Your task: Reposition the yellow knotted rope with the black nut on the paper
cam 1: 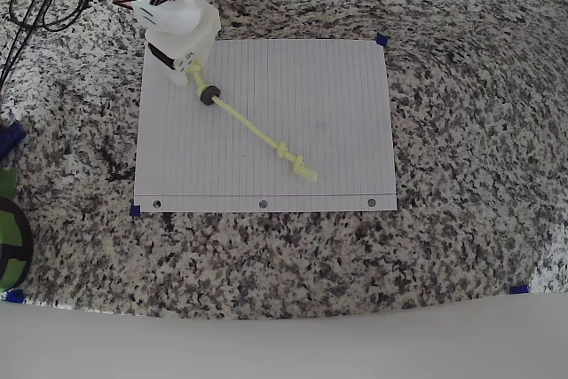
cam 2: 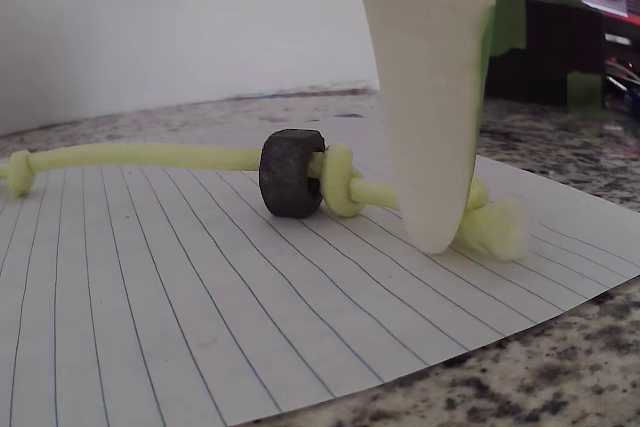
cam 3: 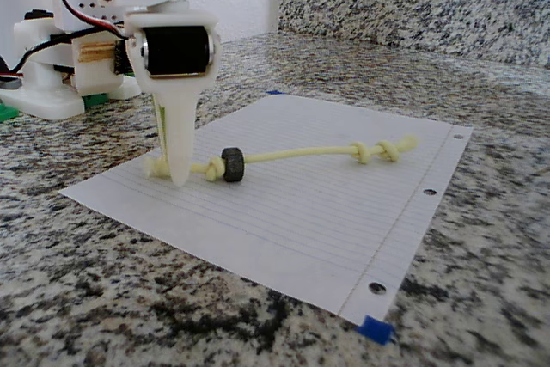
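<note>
While my fingers [cam 2: 440, 217] pinch the rope [cam 1: 257, 135] end at the paper's [cam 1: 337, 86] 10 o'clock corner, grasping is complete. Next: drag gently, keeping the nut [cam 2: 292, 173] on the sheet.

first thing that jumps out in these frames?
The yellow rope lying diagonally across the lined paper, with a black nut threaded near its upper-left end in the overhead view. The white end effector stands tip-down over that end; its fingers appear closed around the rope between the end knot and the nut. The speckled granite counter frames it all.
</note>
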`<act>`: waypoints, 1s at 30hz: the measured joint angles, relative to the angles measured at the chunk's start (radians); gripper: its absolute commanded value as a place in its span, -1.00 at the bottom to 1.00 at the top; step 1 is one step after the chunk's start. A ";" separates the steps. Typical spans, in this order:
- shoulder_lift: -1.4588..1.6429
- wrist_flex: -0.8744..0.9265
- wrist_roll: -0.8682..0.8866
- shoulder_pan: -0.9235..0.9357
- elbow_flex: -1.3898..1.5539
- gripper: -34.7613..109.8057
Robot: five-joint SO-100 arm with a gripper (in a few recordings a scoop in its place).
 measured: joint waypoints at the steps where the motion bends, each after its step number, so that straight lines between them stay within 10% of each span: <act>1: 0.000 0.000 0.000 0.000 0.000 -0.33; 17: 0.133 -0.103 0.060 0.060 0.038 -0.52; 30: 0.658 -0.253 0.842 0.028 0.215 -0.52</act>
